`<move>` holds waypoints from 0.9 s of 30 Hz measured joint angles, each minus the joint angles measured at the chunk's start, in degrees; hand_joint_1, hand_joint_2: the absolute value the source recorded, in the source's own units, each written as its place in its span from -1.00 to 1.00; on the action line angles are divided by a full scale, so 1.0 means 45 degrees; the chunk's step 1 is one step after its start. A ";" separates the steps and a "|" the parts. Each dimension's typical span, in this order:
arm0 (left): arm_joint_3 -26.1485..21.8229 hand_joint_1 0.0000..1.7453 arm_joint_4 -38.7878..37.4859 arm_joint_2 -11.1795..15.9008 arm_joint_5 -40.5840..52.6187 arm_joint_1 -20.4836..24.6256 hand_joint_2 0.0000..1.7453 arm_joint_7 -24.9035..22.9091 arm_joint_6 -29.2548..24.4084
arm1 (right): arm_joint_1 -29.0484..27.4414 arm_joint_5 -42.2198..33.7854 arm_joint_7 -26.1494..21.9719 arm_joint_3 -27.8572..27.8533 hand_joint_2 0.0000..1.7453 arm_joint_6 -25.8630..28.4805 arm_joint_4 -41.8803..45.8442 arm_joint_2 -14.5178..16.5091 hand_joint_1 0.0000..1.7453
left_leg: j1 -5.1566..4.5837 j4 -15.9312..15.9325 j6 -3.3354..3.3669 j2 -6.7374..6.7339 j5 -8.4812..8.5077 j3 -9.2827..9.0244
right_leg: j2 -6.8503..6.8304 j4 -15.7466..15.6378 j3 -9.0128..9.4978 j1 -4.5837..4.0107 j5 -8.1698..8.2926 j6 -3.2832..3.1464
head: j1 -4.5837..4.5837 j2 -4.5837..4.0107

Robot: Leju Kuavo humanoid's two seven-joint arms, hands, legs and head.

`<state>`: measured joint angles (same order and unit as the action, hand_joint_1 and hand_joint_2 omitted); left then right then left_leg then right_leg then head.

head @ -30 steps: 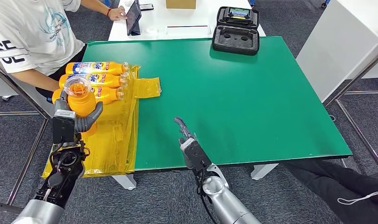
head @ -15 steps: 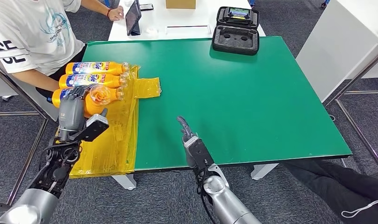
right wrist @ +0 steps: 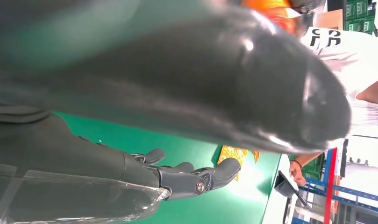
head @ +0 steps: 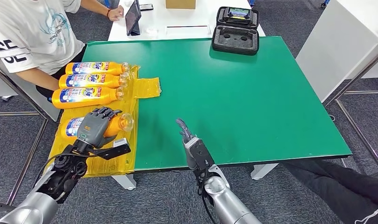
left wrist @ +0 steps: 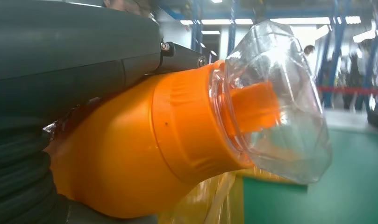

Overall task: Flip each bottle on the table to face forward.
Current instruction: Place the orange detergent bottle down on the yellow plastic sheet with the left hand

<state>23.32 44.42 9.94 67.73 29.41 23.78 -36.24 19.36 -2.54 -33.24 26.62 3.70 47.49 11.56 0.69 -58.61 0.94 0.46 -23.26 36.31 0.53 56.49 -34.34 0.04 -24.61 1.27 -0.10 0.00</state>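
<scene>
Your left hand (head: 96, 127) grips the fourth bottle (head: 113, 125), held above the yellow wrap (head: 117, 154) at the table's (head: 233, 102) left edge, just near three bottles (head: 86, 80) lying label-up. Your right hand (head: 184, 132) hovers empty over the green, fingers loosely apart.

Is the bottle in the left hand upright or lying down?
Lying down. The held bottle is tipped on its side above the yellow plastic sheet, clear cap toward the green table, with the left hand gripping it from above.
</scene>
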 joint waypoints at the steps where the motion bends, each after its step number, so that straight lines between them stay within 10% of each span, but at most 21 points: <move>1: 0.0139 1.00 -0.0019 0.0052 0.0006 -0.0006 1.00 -0.0052 0.0221 | 0.0003 0.0017 -0.0006 -0.0009 -1.00 -0.0008 -0.0023 0.0000 -1.00 | 0.0000 0.0000 0.0000 0.0000 0.0000 0.0000 | 0.0000 0.0000 0.0000 0.0000 0.0000 0.0000 | 0.0000 0.0000; 27: 0.1446 1.00 -0.2011 0.0606 0.0516 0.1044 1.00 -0.1248 0.2720 | 0.0003 0.0296 -0.0161 -0.0323 -1.00 -0.0365 -0.0183 0.0015 -1.00 | 0.0003 0.0001 -0.0001 0.0000 0.0003 -0.0017 | -0.0001 0.0003 0.0017 -0.0002 0.0001 -0.0002 | -0.0001 0.0000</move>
<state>29.83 35.37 12.67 70.05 34.10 18.16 -24.00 19.37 -1.20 -33.97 25.16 2.05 46.66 11.63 0.70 -58.60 0.94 0.47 -23.24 36.23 0.53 56.51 -34.26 0.04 -24.61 1.26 -0.10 0.00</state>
